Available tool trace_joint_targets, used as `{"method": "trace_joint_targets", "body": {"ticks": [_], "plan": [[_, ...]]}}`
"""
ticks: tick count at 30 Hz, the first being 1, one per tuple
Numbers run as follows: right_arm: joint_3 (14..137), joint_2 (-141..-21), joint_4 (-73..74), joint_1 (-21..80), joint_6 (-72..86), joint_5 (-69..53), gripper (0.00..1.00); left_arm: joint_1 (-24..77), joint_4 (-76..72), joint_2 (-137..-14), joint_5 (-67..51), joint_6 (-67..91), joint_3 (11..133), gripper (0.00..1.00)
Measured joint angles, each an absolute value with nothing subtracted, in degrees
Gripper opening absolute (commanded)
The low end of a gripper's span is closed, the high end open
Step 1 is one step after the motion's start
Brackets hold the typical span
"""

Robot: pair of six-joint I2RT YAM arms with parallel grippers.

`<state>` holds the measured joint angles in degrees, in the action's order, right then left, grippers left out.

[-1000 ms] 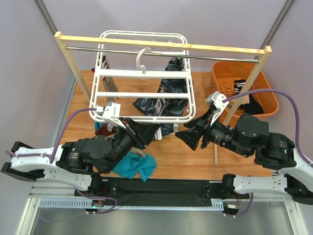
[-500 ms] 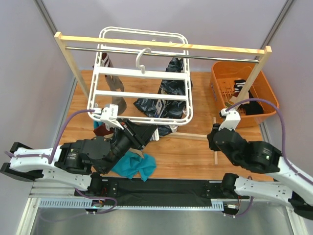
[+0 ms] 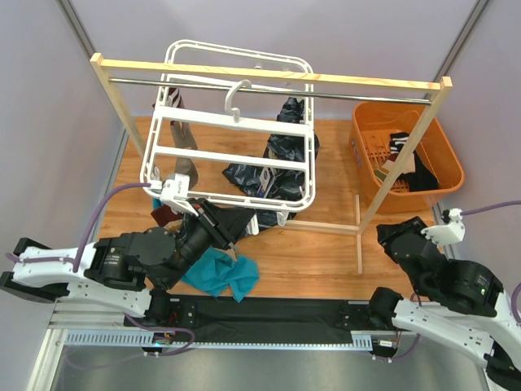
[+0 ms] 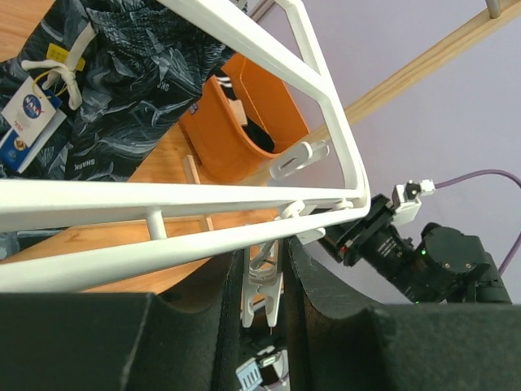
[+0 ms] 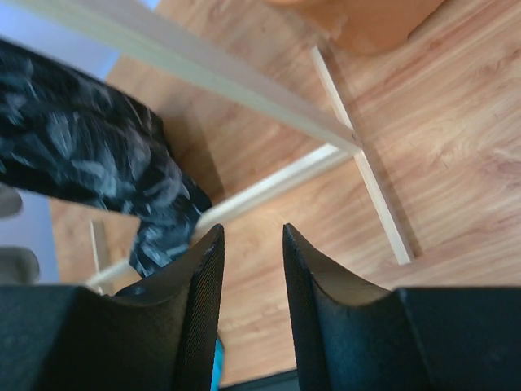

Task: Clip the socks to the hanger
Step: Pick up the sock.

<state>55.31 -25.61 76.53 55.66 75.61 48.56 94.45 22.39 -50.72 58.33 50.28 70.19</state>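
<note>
One clip [image 4: 260,287] of the hanger [image 4: 122,204] seems pinched by left hand [image 4: 264,261].

The right arm [image 3: 440,277] has left the middle of the table, where its jaws gaped at 5 o'clock of the hanger [image 3: 203,155]. It is now folded back at 4 o'clock. The right gripper [image 5: 252,236] has narrowed, with nothing between its fingers. The left gripper [image 4: 264,254] has drawn slightly toward 8 o'clock. That has swung the hanger askew, its near left corner now nearer 9 o'clock.
</note>
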Motion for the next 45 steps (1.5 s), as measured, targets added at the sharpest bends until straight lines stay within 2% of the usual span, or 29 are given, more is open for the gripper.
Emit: {"method": "trace_joint_targets", "body": {"ticks": [5,9,11,12,14,17,20,23,24,25,27,28,30,31,35,40,45], "plan": [[58.17,-30.5,77.3,51.94,80.9,55.09,0.38,94.45,22.57,-49.95,57.43,50.26,70.0,0.0],[58.35,-34.02,77.3,44.51,76.99,57.04,0.39,94.45,22.59,-48.47,56.99,50.24,69.06,0.0],[57.17,-34.83,74.35,36.45,71.31,55.51,0.39,94.45,22.68,-47.55,56.95,50.24,68.36,0.0],[56.01,-35.09,71.85,30.02,66.85,52.88,0.38,94.45,22.74,-47.22,56.97,50.24,68.12,0.0],[53.82,-36.27,65.32,10.24,58.13,43.77,0.36,94.43,22.94,-46.44,56.97,50.22,67.59,0.0],[52.45,-38.7,57.34,-16.56,48.12,28.14,0.38,94.41,23.38,-45.76,57.04,50.09,67.51,0.0],[53.39,-43.24,50.89,-27.33,42.11,15.99,0.44,94.41,23.4,-45.45,57.04,49.74,67.44,0.0],[59.59,-55.44,44.27,-28.18,37.54,4.29,0.52,94.41,23.0,-45.32,57.08,49.23,66.81,0.0],[62.35,-59.59,42.41,-27.97,36.47,1.52,0.54,94.41,22.9,-45.32,57.1,49.12,66.65,0.0],[64.9,-63.46,40.64,-27.62,35.59,-0.58,0.6,94.41,22.7,-45.32,57.1,49.04,66.5,0.0],[71.16,-73.49,36.99,-26.74,33.63,-4.56,0.63,94.39,21.43,-45.25,57.12,48.73,65.78,0.0],[74.15,-77.73,35.79,-26.35,32.82,-6.09,0.67,94.39,20.8,-45.23,57.12,48.62,65.41,0.0],[81.28,-86.59,34.57,-25.54,31.38,-8.43,0.69,94.37,19.44,-45.25,57.12,48.49,64.55,0.0],[85.95,-91.42,34.41,-25.06,30.59,-9.15,0.75,94.35,18.7,-45.28,57.17,48.47,64.07,0.0],[104.07,-108.18,34.94,-22.46,27.38,-8.25,0.83,94.28,16.51,-46.15,57.14,48.51,63.46,0.0],[124.92,-125.56,38.11,-18.85,23.81,-4.99,0.85,94.24,14.87,-47.4,57.28,48.69,63.46,0.0],[130.06,-133.21,39.59,-17.41,21.96,-2.57,0.84,94.19,14.31,-47.81,57.58,48.75,63.44,0.0]]}}
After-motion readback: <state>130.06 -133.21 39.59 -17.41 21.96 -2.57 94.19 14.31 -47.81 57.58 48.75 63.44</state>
